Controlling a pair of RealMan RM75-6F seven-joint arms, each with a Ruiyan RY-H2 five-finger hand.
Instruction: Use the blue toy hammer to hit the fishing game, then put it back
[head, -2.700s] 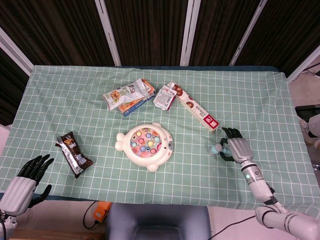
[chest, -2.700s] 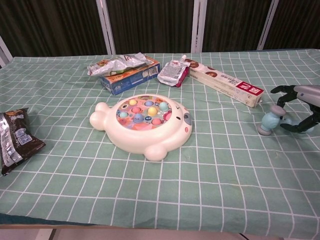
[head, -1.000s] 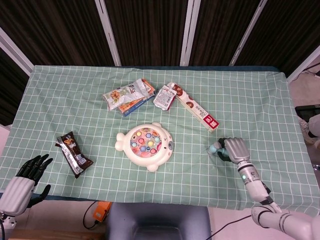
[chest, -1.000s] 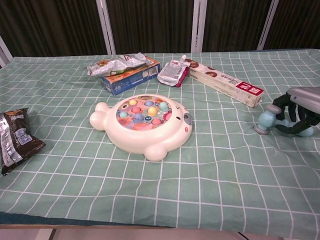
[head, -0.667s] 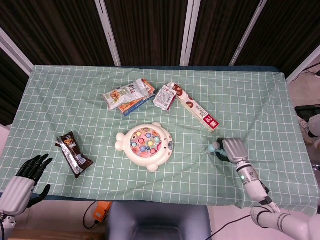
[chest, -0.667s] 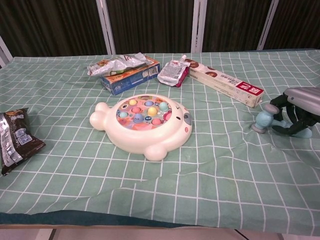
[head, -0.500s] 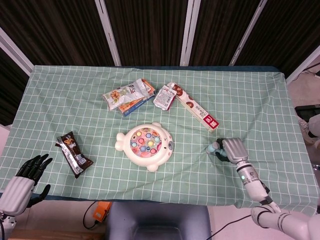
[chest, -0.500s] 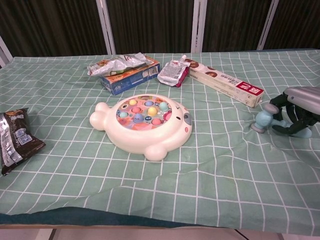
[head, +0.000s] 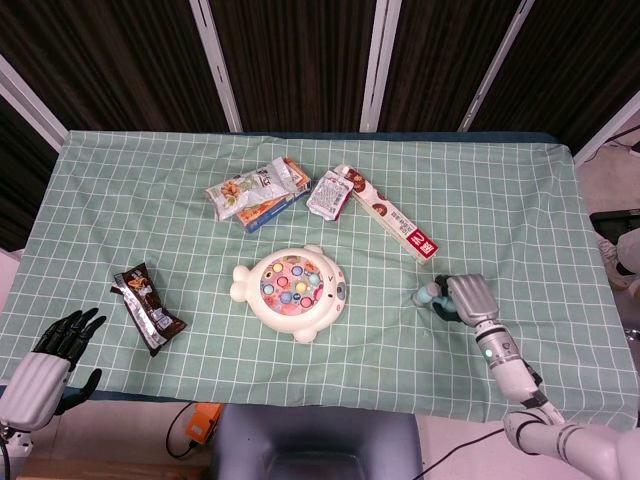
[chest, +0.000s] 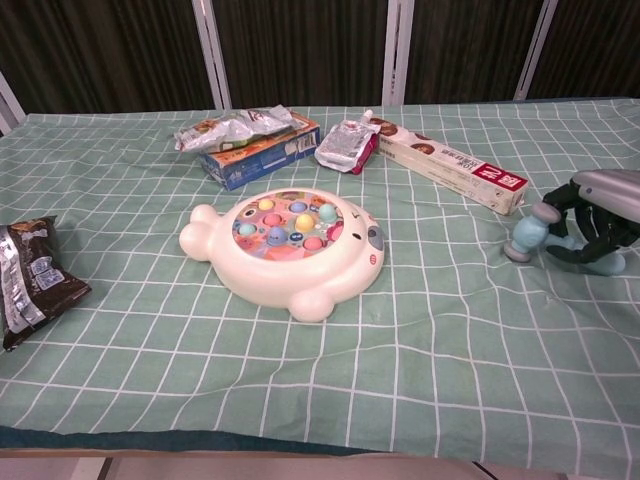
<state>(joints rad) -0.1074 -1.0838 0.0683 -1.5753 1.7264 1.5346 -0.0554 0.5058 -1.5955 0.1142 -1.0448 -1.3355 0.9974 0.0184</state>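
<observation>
The blue toy hammer (chest: 530, 235) sits at the table's right side, its round head (head: 428, 295) pointing left toward the game. My right hand (chest: 596, 222) (head: 469, 298) grips its handle, fingers curled around it, hammer slightly above the cloth. The fishing game (head: 291, 291) (chest: 290, 248), a cream fish-shaped toy with coloured knobs on top, lies in the middle of the table, well left of the hammer. My left hand (head: 50, 360) hangs off the table's front left corner, fingers apart, holding nothing; the chest view does not show it.
A dark snack packet (head: 148, 308) (chest: 28, 276) lies at front left. Behind the game are a snack bag on a blue box (head: 256, 192) (chest: 248, 146), a small pouch (head: 328, 194) and a long white box (head: 397, 225) (chest: 457, 172). Green checked cloth (head: 560, 220) covers the table.
My right hand closed its fingers around the handle. It dragged the hammer a little left, wrinkling the cloth, which has now partly smoothed out. Left hand unchanged.
</observation>
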